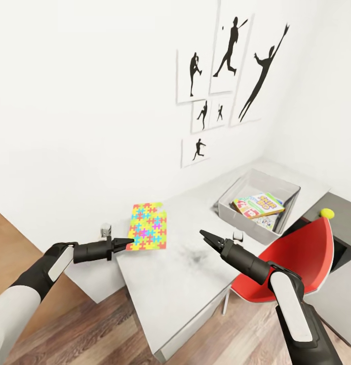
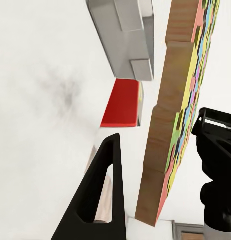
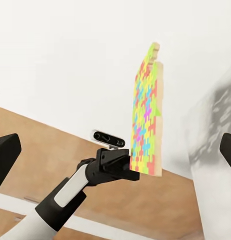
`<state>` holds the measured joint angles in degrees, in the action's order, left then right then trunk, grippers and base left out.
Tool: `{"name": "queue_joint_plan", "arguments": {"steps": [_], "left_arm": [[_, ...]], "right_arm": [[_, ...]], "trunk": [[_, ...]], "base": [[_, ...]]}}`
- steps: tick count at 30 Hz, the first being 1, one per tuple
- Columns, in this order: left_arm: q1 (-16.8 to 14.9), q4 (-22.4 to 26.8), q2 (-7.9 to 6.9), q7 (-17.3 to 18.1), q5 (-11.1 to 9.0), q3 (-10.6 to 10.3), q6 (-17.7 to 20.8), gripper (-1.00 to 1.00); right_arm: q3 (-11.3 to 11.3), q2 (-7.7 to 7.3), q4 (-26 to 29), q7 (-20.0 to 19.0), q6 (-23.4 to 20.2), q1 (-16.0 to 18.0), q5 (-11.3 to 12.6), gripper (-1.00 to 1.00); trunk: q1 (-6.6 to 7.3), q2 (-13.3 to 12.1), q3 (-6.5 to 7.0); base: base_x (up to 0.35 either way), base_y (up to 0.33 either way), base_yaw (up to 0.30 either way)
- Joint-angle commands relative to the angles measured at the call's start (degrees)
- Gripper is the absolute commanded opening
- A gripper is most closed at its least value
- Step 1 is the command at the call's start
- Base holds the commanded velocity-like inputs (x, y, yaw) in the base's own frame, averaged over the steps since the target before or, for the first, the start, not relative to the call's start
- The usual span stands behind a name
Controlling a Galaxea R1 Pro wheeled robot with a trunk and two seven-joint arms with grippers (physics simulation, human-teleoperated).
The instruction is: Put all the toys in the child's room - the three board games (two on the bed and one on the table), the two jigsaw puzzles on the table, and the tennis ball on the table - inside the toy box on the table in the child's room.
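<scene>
A jigsaw puzzle [image 1: 148, 226] with a yellow, pink, blue and green pattern hangs tilted above the left end of the table [image 1: 190, 289]. My left gripper [image 1: 130, 242] is shut on its lower edge. The left wrist view has the puzzle's wooden edge [image 2: 165, 100] standing to the right of the visible finger. My right gripper [image 1: 203, 234] hovers over the middle of the table, open and empty, its fingers [image 3: 6, 155] spread wide and aimed at the puzzle [image 3: 145, 115]. The toy box [image 1: 236, 190] stands at the table's far right with colourful board games [image 1: 259, 205] inside. A yellow tennis ball [image 1: 326, 213] lies beyond it.
A red chair [image 1: 297, 253] is tucked in at the table's right side, close under my right arm. A dark grey side unit [image 1: 347, 223] lies behind it. The white wall with black silhouette pictures [image 1: 228, 50] runs along the table's back. Wood-plank floor [image 1: 94, 334] is below.
</scene>
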<state>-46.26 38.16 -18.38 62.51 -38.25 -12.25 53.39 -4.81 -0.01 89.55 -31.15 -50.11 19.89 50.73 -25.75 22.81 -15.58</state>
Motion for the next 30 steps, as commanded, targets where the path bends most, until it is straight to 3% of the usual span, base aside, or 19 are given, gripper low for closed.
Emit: {"name": "queue_joint_plan", "arguments": {"steps": [1, 30], "left_arm": [[-0.06, 0.00, -0.04, 0.07, -0.25, -0.23, 0.24, -1.00], [-0.06, 0.77, -0.32, 0.07, -0.25, -0.32, 0.23, -1.00]], "right_arm": [[-0.09, 0.01, 0.01, -0.18, -0.34, 0.06, -0.01, 1.00], [-0.02, 0.01, 0.10, -0.20, -0.34, 0.06, -0.01, 1.00]], "trunk": [[-0.04, 0.11, -0.01], [-0.04, 0.11, 2.62]], "base": [[0.000, 0.000, -0.051], [0.000, 0.000, -0.004]]}}
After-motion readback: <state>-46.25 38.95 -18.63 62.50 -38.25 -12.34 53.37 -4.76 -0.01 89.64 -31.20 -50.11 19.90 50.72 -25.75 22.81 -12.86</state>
